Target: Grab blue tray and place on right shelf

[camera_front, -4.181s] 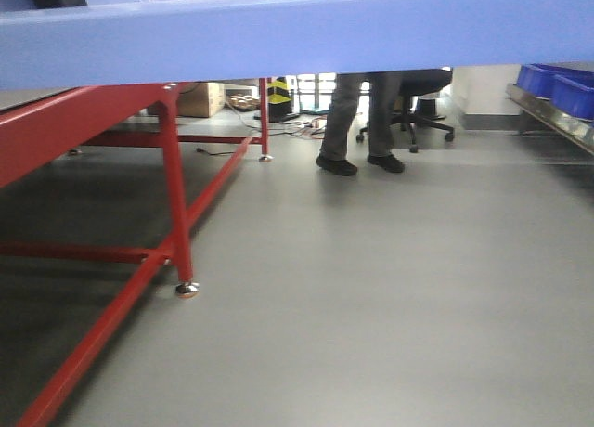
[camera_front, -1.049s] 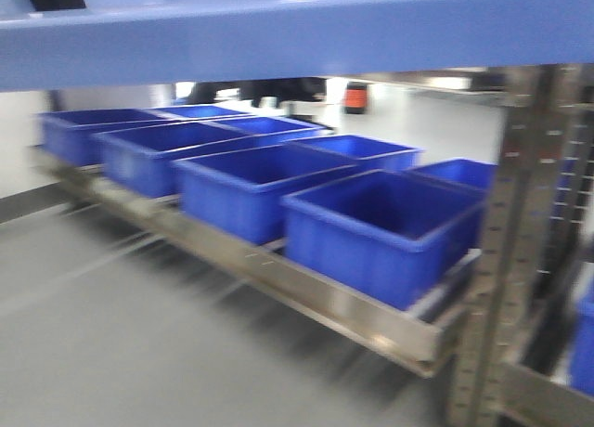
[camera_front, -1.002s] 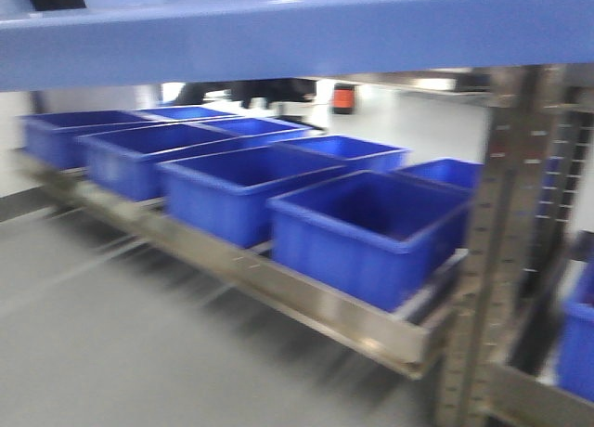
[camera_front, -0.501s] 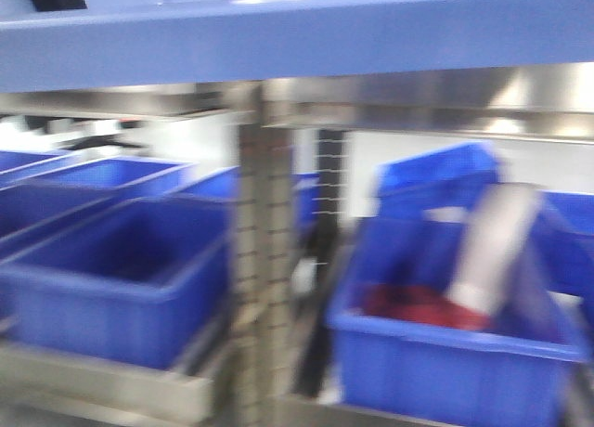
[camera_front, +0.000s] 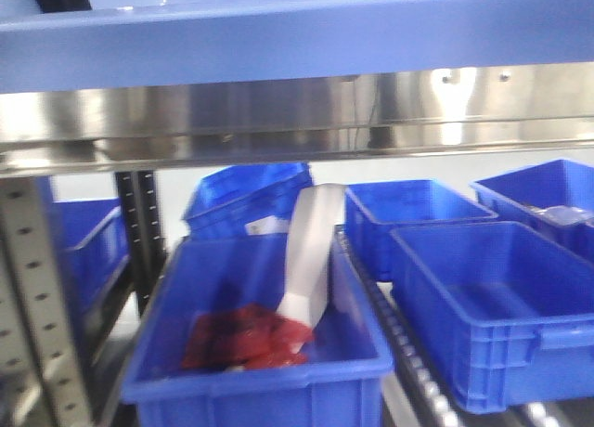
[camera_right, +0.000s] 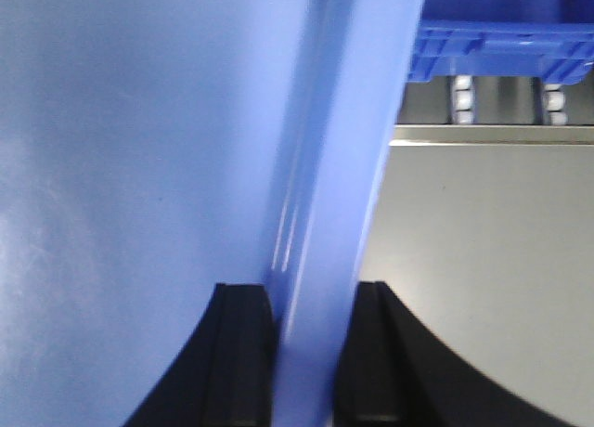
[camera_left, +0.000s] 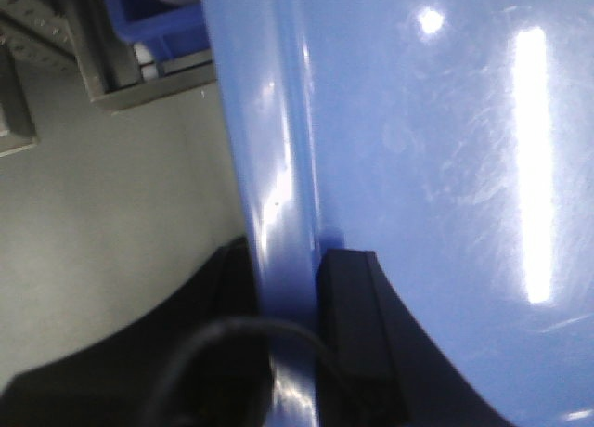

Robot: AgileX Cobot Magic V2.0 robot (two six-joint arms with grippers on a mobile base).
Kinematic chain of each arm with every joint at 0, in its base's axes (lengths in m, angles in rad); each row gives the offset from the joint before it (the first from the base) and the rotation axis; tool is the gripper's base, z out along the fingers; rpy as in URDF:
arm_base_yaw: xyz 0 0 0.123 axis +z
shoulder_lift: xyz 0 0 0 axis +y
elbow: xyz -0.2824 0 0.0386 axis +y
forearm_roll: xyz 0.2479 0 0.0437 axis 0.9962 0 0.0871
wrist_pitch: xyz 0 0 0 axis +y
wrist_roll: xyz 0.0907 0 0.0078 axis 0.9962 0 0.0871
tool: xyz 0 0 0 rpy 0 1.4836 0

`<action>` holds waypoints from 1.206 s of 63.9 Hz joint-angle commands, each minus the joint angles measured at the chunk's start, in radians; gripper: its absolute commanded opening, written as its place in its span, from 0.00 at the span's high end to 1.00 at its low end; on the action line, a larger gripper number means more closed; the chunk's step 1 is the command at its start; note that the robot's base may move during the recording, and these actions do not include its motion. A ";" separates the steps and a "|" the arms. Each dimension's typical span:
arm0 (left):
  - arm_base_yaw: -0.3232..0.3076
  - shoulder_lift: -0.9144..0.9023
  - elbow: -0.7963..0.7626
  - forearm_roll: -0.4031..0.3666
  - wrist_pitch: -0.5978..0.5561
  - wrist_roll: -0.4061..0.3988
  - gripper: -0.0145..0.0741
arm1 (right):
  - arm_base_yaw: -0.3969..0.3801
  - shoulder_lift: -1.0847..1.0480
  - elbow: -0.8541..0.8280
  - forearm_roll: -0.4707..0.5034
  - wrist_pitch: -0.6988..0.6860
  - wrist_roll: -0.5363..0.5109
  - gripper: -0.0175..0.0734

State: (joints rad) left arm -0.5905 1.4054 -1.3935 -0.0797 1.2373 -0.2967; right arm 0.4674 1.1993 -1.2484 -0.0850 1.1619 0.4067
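Observation:
The periwinkle-blue tray (camera_front: 297,42) fills the top of the front view, held level in the air in front of the right shelf's shiny steel lip (camera_front: 297,116). My left gripper (camera_left: 290,292) is shut on the tray's left rim (camera_left: 278,167), one black finger on each side. My right gripper (camera_right: 311,329) is shut on the tray's right rim (camera_right: 343,167) in the same way. The tray's glossy floor shows in both wrist views. A grey perforated upright (camera_front: 37,297) stands at the lower left.
Below the steel lip are several deep dark-blue bins: a near one (camera_front: 260,353) holding red items and a white tilted piece (camera_front: 311,255), and others to the right (camera_front: 501,306) and behind (camera_front: 413,213). Grey floor shows in the wrist views (camera_right: 483,251).
The view has swung right from the red table and open floor to the rack. The steel shelf lip and bins now face me squarely and closer. Both grippers still hold the tray.

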 commanded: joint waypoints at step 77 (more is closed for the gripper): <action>-0.020 -0.030 -0.024 -0.045 -0.010 0.039 0.89 | 0.008 -0.024 -0.033 0.028 -0.106 -0.027 0.74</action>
State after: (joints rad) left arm -0.5905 1.4054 -1.3935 -0.0761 1.2373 -0.2967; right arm 0.4674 1.1993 -1.2484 -0.0857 1.1579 0.4067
